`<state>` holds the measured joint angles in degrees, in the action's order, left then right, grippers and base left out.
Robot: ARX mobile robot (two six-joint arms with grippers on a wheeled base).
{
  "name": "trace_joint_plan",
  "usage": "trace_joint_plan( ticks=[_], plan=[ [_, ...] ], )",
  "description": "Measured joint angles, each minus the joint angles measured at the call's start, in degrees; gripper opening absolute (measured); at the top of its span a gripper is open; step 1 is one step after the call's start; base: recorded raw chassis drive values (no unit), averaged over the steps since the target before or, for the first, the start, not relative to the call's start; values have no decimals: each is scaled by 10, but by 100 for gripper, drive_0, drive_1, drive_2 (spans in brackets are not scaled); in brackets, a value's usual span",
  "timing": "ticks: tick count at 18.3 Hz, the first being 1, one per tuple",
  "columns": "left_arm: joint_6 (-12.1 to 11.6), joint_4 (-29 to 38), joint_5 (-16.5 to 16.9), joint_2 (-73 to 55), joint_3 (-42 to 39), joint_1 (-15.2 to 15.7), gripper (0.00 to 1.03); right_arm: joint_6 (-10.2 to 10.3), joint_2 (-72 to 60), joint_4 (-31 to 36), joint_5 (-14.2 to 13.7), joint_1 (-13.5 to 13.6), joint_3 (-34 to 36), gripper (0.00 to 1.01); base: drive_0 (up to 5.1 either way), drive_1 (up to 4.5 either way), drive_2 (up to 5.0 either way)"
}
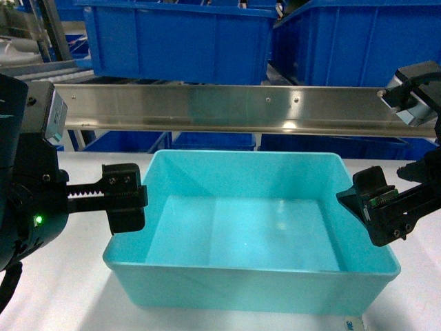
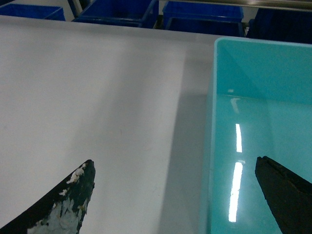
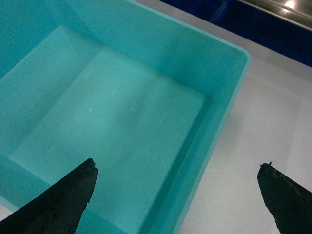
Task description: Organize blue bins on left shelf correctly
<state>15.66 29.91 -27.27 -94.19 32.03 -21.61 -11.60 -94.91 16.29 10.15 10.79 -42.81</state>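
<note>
Because both arms flank it at its short ends, the turquoise bin (image 1: 251, 231) reads as staged for a two-handed lift: it sits empty and upright on the white tabletop (image 1: 62, 289), directly before the stainless shelf rail (image 1: 227, 107), with royal-blue bins (image 1: 179, 38) on the tier at twelve o'clock above it. Left gripper (image 1: 124, 198): at nine o'clock of the bin, jaws spread wide, holding nothing; in its wrist view one finger (image 2: 68, 202) hangs over bare table and the other over the bin's interior, so the left wall (image 2: 210, 146) stands between them, untouched. Right gripper (image 1: 375, 207): at three o'clock, likewise wide open and empty; its wrist view shows one finger (image 3: 63, 197) above the bin floor and the other over the table, the right wall (image 3: 214, 136) running between them. Judgement: each pair straddles a rim ready to close, and neither yet contacts plastic. Lower-tier blue bins (image 2: 122, 12) lie beyond the table's far edge.
</note>
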Motion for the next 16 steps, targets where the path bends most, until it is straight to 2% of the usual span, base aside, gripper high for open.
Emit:
trace_joint_plan(
  ticks=[6, 12, 16],
  plan=[
    [4, 2, -4, -39, 0, 1, 98, -8, -41, 19, -4, 0, -1, 98, 0, 0, 0],
    [12, 5, -3, -63, 8, 0, 98, -18, -94, 43, -40, 0, -1, 98, 0, 0, 0],
    [24, 6, 0, -78, 15, -4, 98, -20, -120, 59, -47, 0, -4, 98, 0, 0, 0]
  ],
)
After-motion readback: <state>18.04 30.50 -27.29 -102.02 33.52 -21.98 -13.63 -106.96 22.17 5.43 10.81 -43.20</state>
